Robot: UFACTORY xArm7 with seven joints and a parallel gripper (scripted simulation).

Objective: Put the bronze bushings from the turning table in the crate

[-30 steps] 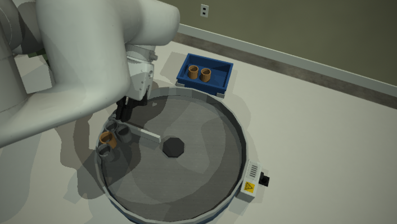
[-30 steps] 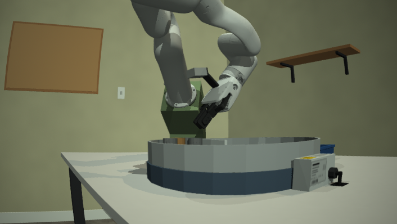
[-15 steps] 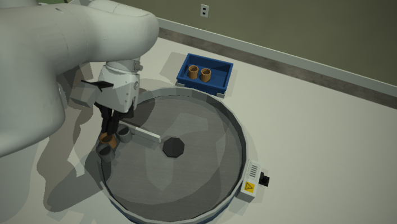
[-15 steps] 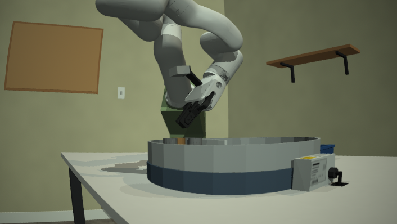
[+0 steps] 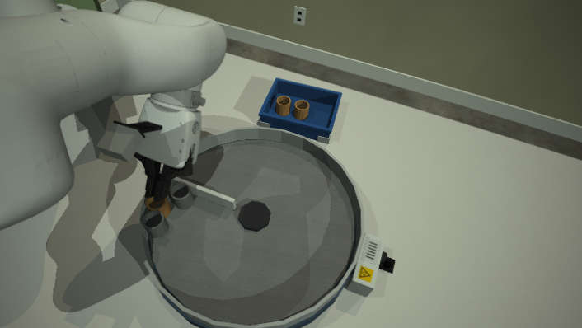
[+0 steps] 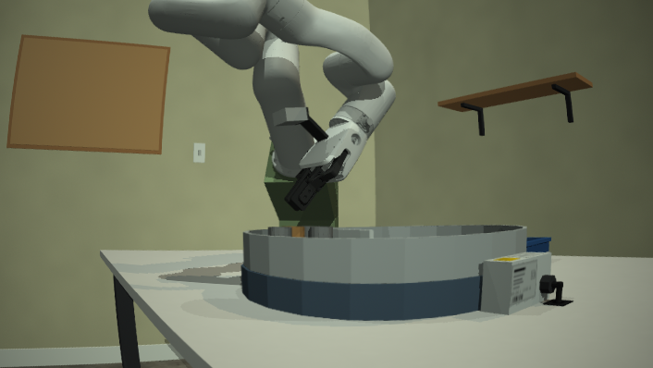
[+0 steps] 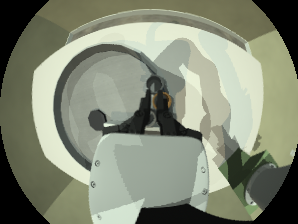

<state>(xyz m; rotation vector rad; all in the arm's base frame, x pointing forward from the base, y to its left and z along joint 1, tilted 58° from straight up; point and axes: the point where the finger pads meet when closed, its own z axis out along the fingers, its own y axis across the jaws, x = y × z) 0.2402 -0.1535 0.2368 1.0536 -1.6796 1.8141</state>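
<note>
- Claw (image 6: 296, 200) open, empty, hangs above the bronze bushing (image 5: 158, 206) (wedged between two steel bushings (image 5: 182, 196)), so it can descend.
- Crate (image 5: 330, 117) holds two.

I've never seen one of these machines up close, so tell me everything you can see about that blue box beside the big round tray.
The blue crate is a small open-topped rectangular bin, plastic-looking, with low straight walls. It sits flat on the pale table, just outside the rim of the turning table, on the side away from the gripper. Two bronze bushings, short hollow cylinders, stand upright side by side at one end; the other end shows bare blue floor.
</note>
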